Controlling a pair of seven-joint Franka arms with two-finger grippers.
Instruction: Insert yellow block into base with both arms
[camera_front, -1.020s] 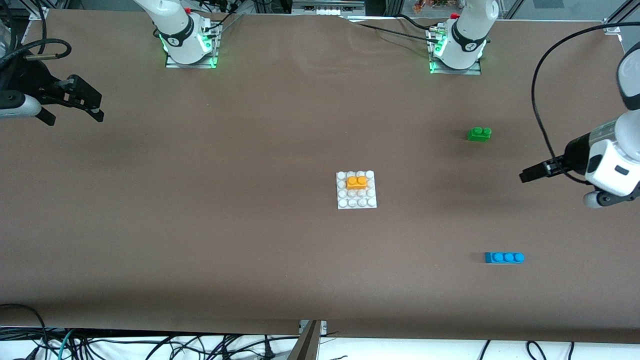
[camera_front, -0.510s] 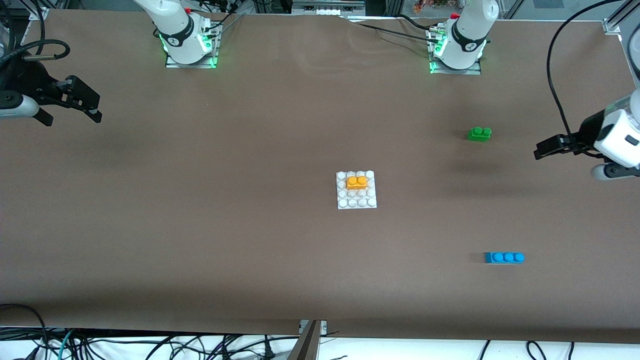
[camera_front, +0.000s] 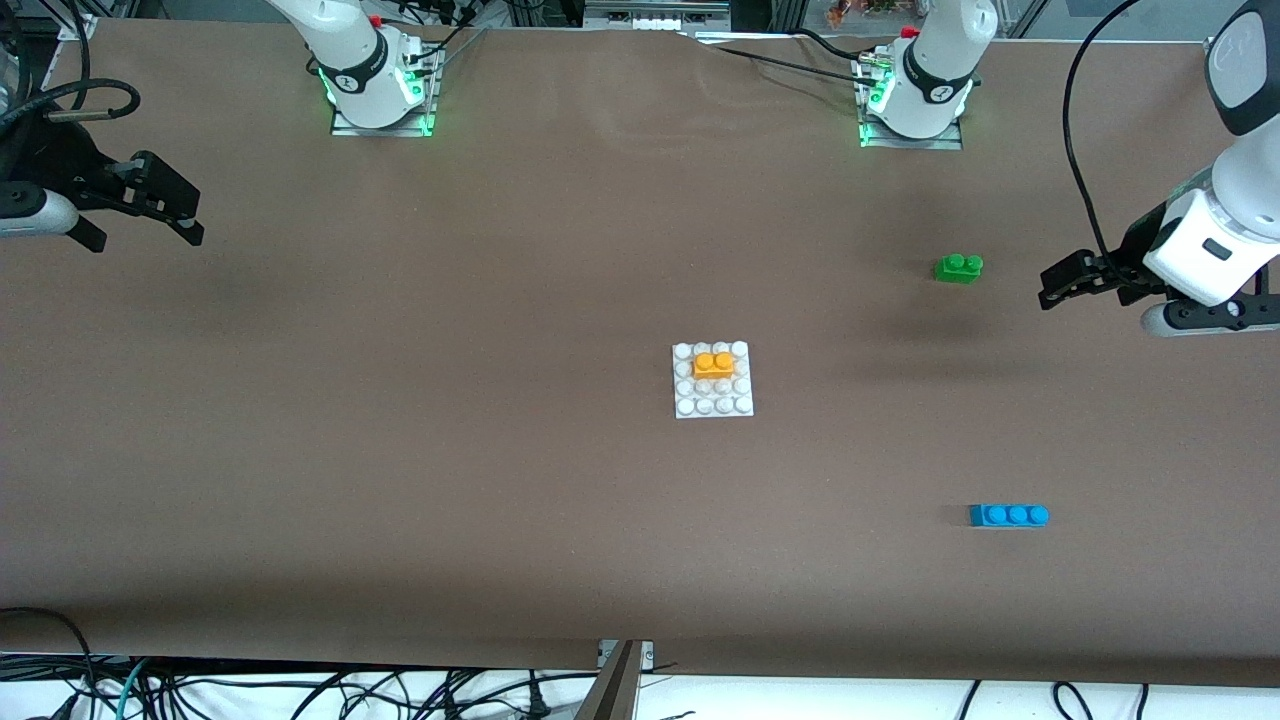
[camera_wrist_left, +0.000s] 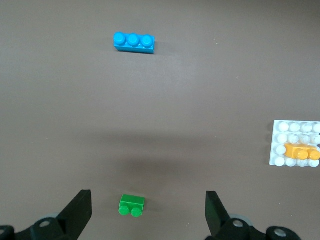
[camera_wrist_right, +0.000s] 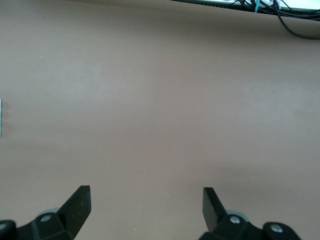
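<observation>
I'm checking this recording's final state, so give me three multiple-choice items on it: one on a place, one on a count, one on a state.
1. Where is the yellow block?
A. on the base
B. on the table beside the green brick
C. in the left gripper

2. How many studs does the blue brick show?
A. two
B. three
C. four

3. How do the two grippers stand?
A. both open and empty
B. left gripper shut on the green brick
C. right gripper shut on the yellow block

Key:
1 A, it sits among the white studs.
2 B, three round studs show in a row.
3 A, both wrist views show fingers spread with nothing between them.
</observation>
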